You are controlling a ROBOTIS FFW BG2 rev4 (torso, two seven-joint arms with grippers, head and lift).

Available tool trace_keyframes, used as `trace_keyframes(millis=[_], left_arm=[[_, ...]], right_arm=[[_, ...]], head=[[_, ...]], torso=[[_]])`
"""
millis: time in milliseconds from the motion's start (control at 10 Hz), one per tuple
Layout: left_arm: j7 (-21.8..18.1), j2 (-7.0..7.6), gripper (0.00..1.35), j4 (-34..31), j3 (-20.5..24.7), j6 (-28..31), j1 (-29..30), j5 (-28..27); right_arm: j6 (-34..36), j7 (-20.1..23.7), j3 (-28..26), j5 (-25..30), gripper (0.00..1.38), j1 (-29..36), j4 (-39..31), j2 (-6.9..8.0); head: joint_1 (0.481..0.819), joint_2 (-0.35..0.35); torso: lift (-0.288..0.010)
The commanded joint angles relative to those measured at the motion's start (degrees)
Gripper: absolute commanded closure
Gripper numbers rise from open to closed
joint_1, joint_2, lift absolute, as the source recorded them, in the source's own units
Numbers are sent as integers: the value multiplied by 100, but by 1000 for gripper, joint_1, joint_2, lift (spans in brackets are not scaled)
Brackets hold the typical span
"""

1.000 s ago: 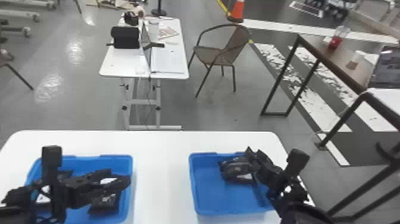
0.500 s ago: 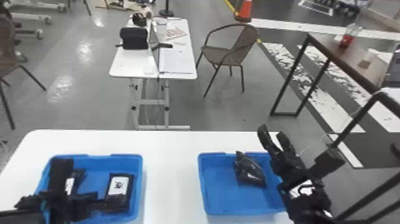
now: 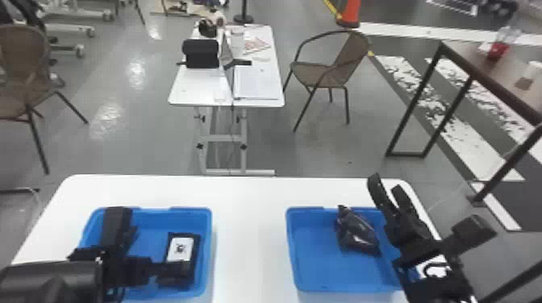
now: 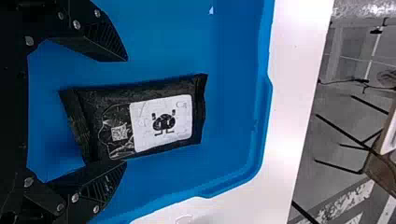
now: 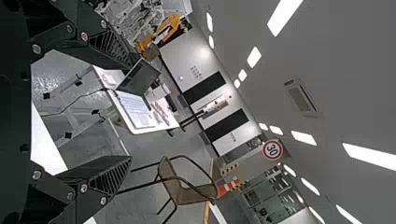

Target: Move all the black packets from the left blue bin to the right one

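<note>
So the left gripper [image 3: 183, 270] is over the left blue plastic bin [image 3: 209, 229], and the head view has it covering the near end of a flat black packet with a white label [image 3: 180, 250]. The left wrist view gives way more: pretty much the whole face of that packet, label and small square code included, lying in the bin with one end between the two spread fingers and the rest reaching out past their tips. One finger overlaps the packet's edge from there, but I can't tell if it's actually touching. Head view also gets a dark bit [image 3: 131, 235] beside the left wrist, too hidden to say what it is. The right gripper [image 3: 385, 183] hangs by the outer edge of the other blue plastic bin [image 3: 289, 241], fingers spread too. From the head view, a shiny crumpled black packet [image 3: 357, 233] sits in that bin, left of the right gripper and closer to the robot. The right wrist view looks off past its fingers at a brown woven chair [image 5: 191, 193], a white desk [image 5: 161, 126] and bright ceiling lights [image 5: 285, 16].
</note>
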Motion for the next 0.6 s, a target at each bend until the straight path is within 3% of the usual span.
trace_keyframes(millis=[0, 100, 300, 500], left_arm=[[87, -15, 302, 553, 5, -105, -252, 212], [96, 0, 344, 887, -83, -140, -454, 239], [114, 53, 938, 1001, -224, -351, -577, 168], [114, 62, 1211, 1001, -215, -509, -577, 159]], right_arm=[[0, 12, -7, -60, 371, 24, 11, -1], [0, 30, -7, -139, 371, 24, 28, 7], [0, 65, 2, -183, 371, 24, 63, 7], [0, 91, 2, -245, 371, 33, 81, 7]], head=[[695, -136], [695, -142], [695, -155], [695, -152]], torso=[[0], [0], [0], [0]])
